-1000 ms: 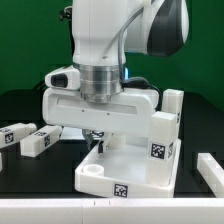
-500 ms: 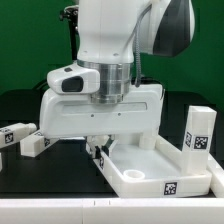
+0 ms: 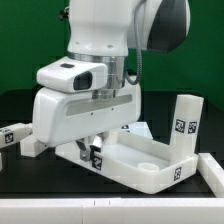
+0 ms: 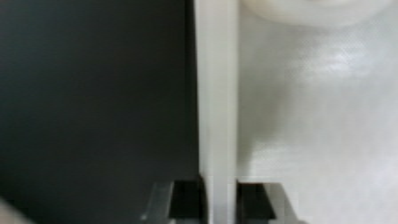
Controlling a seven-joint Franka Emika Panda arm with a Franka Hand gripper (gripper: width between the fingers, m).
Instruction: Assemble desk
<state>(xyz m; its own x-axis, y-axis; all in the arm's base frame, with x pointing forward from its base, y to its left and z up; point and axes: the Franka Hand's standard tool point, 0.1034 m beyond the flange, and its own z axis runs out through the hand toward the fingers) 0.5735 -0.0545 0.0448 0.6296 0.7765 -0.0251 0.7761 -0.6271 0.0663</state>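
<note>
The white desk tabletop (image 3: 150,165) lies on the black table with its raised rim up and a round corner socket (image 3: 150,163) showing. One white tagged leg (image 3: 183,125) stands upright in its corner on the exterior view's right. My gripper (image 3: 95,150) reaches down at the tabletop's near left edge and is shut on the rim. In the wrist view the thin white rim (image 4: 214,100) runs between my two dark fingers (image 4: 178,203), with my gripper (image 4: 215,203) closed on it and the tabletop's inner face (image 4: 320,130) beside it. Two loose tagged legs (image 3: 14,135) lie at the exterior view's left.
The arm's large white hand body (image 3: 80,105) hides the tabletop's far left part. A white piece (image 3: 212,170) shows at the exterior view's right edge; I cannot tell what it is. A green wall stands behind the black table.
My wrist has turned and the tabletop has swung round on the table with it. The upright leg went to the exterior view's right, then a little back left.
</note>
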